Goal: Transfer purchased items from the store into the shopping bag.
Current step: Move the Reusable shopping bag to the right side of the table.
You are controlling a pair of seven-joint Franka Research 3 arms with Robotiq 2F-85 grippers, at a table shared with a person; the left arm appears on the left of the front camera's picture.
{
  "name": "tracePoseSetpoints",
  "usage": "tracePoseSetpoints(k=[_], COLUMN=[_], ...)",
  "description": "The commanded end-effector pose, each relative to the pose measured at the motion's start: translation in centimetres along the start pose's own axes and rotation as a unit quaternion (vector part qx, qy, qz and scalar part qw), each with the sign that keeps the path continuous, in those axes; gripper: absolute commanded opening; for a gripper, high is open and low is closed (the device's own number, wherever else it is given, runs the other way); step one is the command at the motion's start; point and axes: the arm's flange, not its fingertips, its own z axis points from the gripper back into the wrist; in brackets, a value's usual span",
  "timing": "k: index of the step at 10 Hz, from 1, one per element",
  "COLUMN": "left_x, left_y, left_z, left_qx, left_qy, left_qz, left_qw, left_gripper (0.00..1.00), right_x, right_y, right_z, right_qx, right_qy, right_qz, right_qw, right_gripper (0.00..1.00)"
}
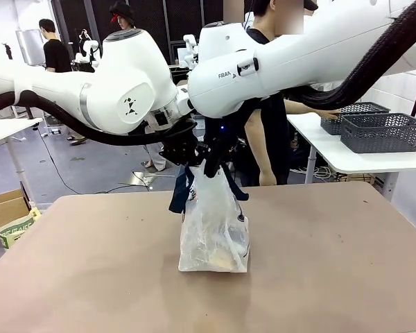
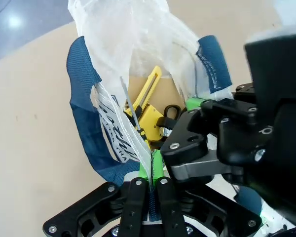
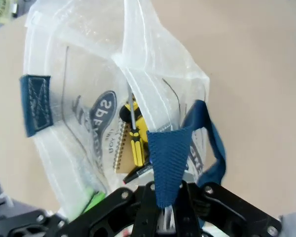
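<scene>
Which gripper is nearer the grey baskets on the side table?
Right. The right gripper pinches the bag on the side toward the baskets; the left gripper pinches it beyond.

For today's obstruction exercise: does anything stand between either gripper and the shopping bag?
Nothing visible does. The left gripper is shut on the shopping bag at its top, and the right gripper on its navy strap. The bag stands on the table.

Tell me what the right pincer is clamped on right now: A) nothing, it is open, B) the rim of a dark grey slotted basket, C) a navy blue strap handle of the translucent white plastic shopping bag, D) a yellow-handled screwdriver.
C: the right wrist view shows the right pincer shut on the navy blue strap handle of the translucent white plastic shopping bag.
</scene>
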Motion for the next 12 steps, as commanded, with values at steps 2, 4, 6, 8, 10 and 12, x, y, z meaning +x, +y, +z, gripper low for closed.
tracePoseSetpoints(k=[2,4,6,8,10,12], left_x=[0.4,0.5,0.2,0.2,0.2,0.2], left_y=[0.5,0.3,0.1,0.1,0.1,0.0], left_z=[-0.2,-0.2,-0.1,-0.1,-0.1,-0.1], left_qx=[-0.017,-0.029,-0.006,-0.006,-0.006,-0.009], left_qy=[-0.009,-0.016,-0.007,-0.007,-0.007,-0.006], left_qz=[-0.008,-0.014,-0.005,-0.005,-0.005,-0.005], left_qw=[1.000,0.999,1.000,1.000,1.000,1.000], left_gripper=[0.00,0.00,0.00,0.00,0.00,0.00], right_x=[0.3,0.4,0.0,-0.2,-0.2,0.4], right_y=[0.4,0.6,0.6,-0.1,-0.4,0.4], right_z=[-0.2,0.0,0.1,-0.2,-0.3,-0.1], right_qx=[0.012,0.020,0.027,0.044,0.052,0.033], right_qy=[-0.012,-0.019,-0.021,-0.013,-0.004,-0.004], right_qz=[-0.027,-0.038,-0.024,-0.035,-0.038,-0.037], right_qw=[0.999,0.999,0.999,0.998,0.998,0.999], right_gripper=[0.00,0.00,0.00,0.00,0.00,0.00])
